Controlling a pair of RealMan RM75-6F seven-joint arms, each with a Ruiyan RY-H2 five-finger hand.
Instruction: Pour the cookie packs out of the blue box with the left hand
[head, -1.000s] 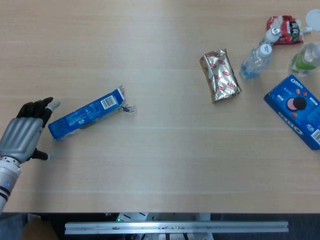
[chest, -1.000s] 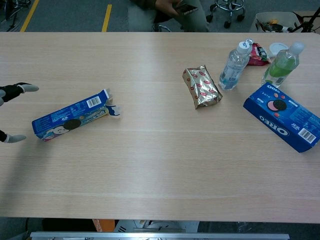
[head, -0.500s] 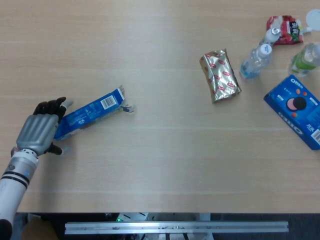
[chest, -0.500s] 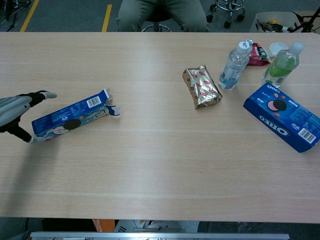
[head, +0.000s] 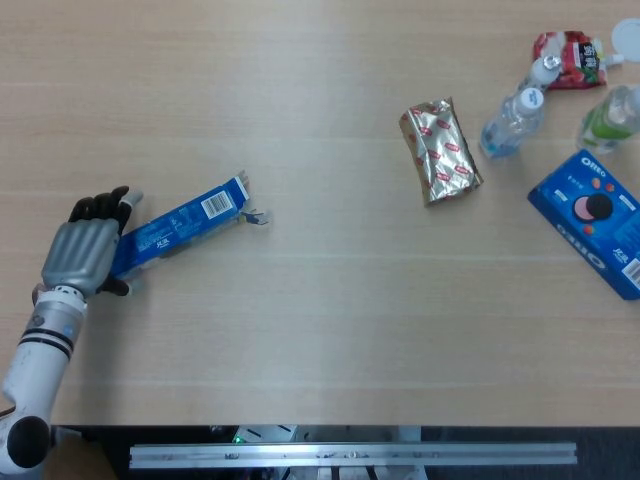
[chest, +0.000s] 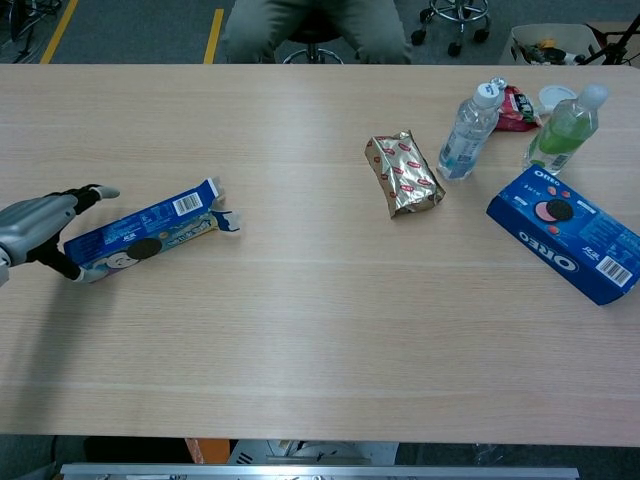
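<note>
The left hand (head: 84, 252) has come in from the table's left edge over the last second and is now right at the closed end of the blue box (head: 178, 233). A second ago it stood apart from the box with its fingers spread; now the fingers (chest: 88, 193) reach over the far side of that end and the thumb (chest: 62, 265) sits against the near side, so the box end lies between them. From the chest view the hand (chest: 38, 229) looks only loosely wrapped, not clamped; I can't tell whether it has real hold yet or is merely touching the cardboard.

The box itself hasn't budged. It lies flat on the table (head: 320, 330), slanting up and to the right, with its torn-open flaps (head: 245, 200) pointing away from the hand toward the middle of the table. No cookie packs have come out; the opening shows nothing I can make out inside.

So the reach looks finished and the grasp is being made. By my reckoning the pour hasn't begun: the hand would need to firm up on that closed end, then raise it so the open end tips down. Holding the far end from the mouth is the sensible place for that.

The right hand is nowhere to be seen in either view.
</note>
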